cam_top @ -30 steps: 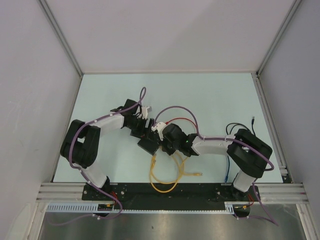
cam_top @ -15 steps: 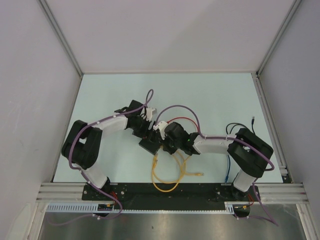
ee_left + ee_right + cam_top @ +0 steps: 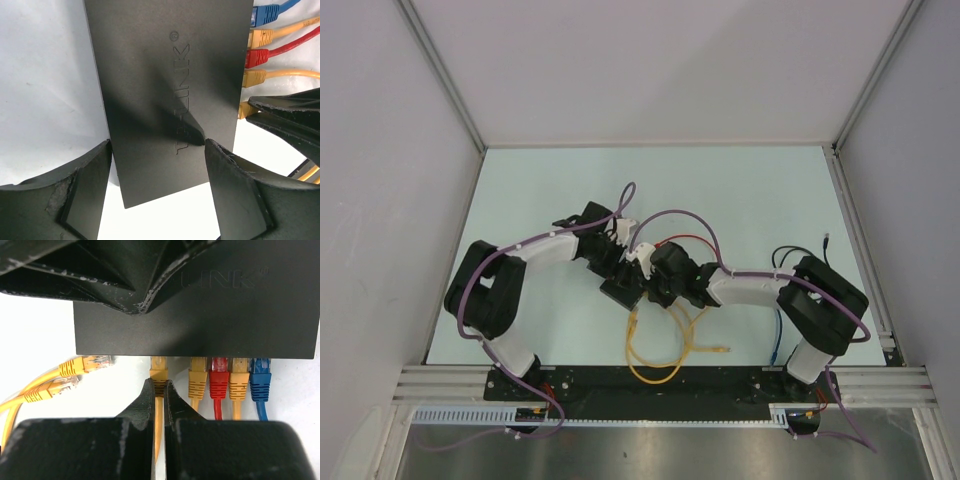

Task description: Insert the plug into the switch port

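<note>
Right wrist view, nearest first: the right jaws are clenched on the yellow plug (image 3: 159,371). Its tip sits at a socket mouth on the near edge of the switch (image 3: 210,320), just left of four seated plugs (image 3: 218,377) in yellow, red, yellow and blue. Two loose yellow plugs (image 3: 75,372) lie to the left on the surface (image 3: 35,330). Left wrist view shows the left jaws closed against the switch. From above, the left arm (image 3: 555,245) has swung rightward toward the switch since a second ago.
</note>
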{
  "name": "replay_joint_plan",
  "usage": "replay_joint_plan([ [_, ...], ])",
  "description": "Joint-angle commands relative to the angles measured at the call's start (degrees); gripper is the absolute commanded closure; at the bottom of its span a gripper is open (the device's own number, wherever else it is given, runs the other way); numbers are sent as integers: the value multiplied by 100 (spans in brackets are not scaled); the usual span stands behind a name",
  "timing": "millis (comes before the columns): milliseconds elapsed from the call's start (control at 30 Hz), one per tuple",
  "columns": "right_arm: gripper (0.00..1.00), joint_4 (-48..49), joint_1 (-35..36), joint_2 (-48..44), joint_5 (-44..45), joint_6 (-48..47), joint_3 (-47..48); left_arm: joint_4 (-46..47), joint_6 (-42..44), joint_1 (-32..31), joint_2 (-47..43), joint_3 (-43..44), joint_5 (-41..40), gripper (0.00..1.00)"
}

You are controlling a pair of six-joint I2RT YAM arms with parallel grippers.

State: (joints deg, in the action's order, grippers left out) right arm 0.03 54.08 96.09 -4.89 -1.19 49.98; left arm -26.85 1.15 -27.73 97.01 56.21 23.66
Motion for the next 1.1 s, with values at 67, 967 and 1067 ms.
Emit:
replay_joint_plan([
  [67, 100, 1904, 49, 14, -92, -144, 970, -444, -211, -681, 117, -163, 1975, 25],
  [967, 61, -749, 269, 85, 435, -232, 795, -365, -862, 294, -341, 215, -898, 22],
  [1067, 62, -899, 260, 6, 488, -206, 654, -330, -914, 329, -358, 224, -854, 20],
])
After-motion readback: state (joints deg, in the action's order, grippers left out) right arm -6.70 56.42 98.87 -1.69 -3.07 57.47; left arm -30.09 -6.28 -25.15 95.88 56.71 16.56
